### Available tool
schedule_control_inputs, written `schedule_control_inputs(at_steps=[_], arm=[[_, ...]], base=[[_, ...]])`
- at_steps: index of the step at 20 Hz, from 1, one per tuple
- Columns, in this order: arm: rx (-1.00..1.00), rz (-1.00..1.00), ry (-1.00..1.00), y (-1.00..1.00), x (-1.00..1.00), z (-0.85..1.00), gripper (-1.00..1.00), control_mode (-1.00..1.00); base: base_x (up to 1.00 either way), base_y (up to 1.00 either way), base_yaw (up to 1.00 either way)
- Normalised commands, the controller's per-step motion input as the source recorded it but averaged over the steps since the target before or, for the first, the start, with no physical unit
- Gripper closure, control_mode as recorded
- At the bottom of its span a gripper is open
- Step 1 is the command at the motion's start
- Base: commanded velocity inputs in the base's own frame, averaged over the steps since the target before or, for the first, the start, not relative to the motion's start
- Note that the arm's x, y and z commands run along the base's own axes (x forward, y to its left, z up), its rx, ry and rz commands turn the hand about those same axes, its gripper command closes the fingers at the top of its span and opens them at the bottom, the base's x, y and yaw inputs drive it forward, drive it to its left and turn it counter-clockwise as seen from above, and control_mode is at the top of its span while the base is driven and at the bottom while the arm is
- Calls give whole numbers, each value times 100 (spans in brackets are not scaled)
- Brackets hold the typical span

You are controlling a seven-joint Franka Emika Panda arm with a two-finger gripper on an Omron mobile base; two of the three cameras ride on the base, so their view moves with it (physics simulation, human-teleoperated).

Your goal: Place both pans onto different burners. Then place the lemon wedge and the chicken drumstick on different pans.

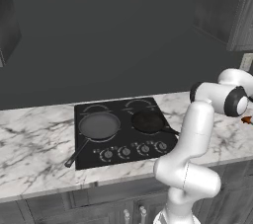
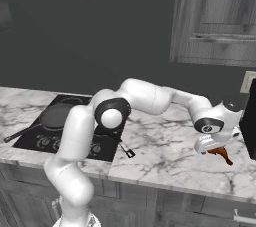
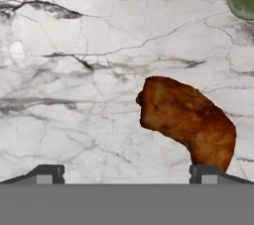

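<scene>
Marble desk lay mostly bare; pincer spread wide above chicken drumstick, near desk's right end.

We see the arm rise from its base, bend at the elbow, and stretch far out to its right. Our gripper points down at the end of that reach (wrist turned low), its two fingertips spread wide apart, holding nothing.
</scene>
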Motion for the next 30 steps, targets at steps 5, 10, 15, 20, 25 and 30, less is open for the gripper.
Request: schedule_control_inputs(at_steps=[5, 10, 15, 20, 25, 30], arm=[[-3, 2, 0, -4, 16, -7, -100, -100], [-2, 2, 0, -5, 16, -4, -100, -100], [0, 2, 0, -12, 11, -4, -100, -100], [0, 4, 0, -20, 1, -4, -100, -100], [0, 4, 0, -16, 4, -9, -100, -100], [0, 4, 0, -5, 5, -13, -100, -100]], base=[[0, 0, 0], [0, 0, 0], [0, 0, 0], [0, 0, 0], [0, 0, 0], [0, 0, 0]])
